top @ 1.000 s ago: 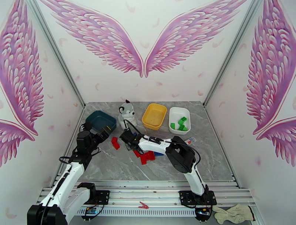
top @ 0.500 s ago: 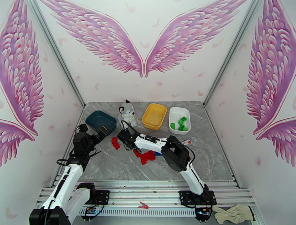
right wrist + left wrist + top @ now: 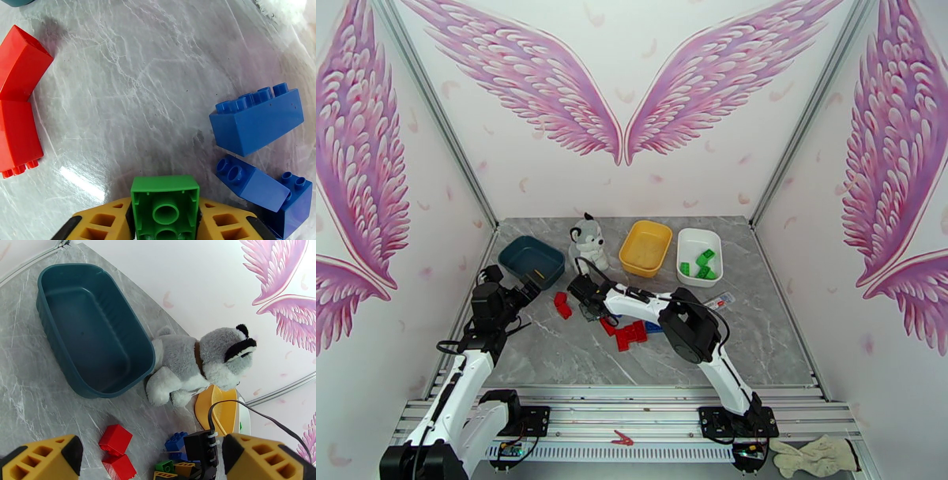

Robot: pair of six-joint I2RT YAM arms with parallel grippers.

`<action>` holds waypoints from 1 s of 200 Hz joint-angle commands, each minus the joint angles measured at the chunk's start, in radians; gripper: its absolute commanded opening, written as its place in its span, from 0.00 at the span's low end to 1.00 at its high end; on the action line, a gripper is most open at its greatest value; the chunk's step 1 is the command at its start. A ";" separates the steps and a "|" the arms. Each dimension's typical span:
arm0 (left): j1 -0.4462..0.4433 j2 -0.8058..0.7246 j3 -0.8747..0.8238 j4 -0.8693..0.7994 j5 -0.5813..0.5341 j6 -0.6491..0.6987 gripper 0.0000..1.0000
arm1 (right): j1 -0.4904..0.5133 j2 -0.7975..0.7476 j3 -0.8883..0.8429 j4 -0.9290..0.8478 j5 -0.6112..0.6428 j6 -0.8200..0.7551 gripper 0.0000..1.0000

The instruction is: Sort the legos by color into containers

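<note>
Top external view puts the left gripper (image 3: 528, 288) near the worktop's (image 3: 766, 339) left edge, just short of the teal tray (image 3: 523, 254) in the far left corner. Left wrist view adds what that one cannot: the fingers (image 3: 43, 457) spread wide, gripping nothing, and a plush dog (image 3: 189, 362) just beside the tray's right rim. Two red bricks (image 3: 562, 304) lie between the arms. Mid-worktop, the right gripper (image 3: 584, 302) sits low. Right wrist view shows it clamping a green brick (image 3: 165, 201), hollow side toward the camera, with blue bricks (image 3: 256, 118) to the right. Along the far edge stand a yellow tray (image 3: 646, 246) and a white tray (image 3: 694, 238) with green bricks (image 3: 701, 264) in it.
</note>
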 commanded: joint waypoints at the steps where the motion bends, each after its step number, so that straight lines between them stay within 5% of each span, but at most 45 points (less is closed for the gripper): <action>1: 0.001 -0.005 -0.017 0.013 0.019 -0.004 0.99 | -0.009 -0.013 -0.017 0.034 -0.034 0.009 0.38; 56: -0.066 0.075 -0.003 0.067 0.032 -0.001 0.99 | -0.055 -0.182 -0.172 0.184 -0.141 0.053 0.29; 96: -0.215 0.173 0.039 0.156 0.054 0.023 0.99 | -0.143 -0.337 -0.316 0.282 -0.233 0.089 0.28; 151: -0.476 0.426 0.173 0.257 0.119 0.084 0.99 | -0.407 -0.522 -0.529 0.382 -0.306 0.166 0.28; 200: -0.666 0.572 0.332 0.150 0.085 0.218 0.98 | -0.665 -0.640 -0.637 0.425 -0.231 0.246 0.27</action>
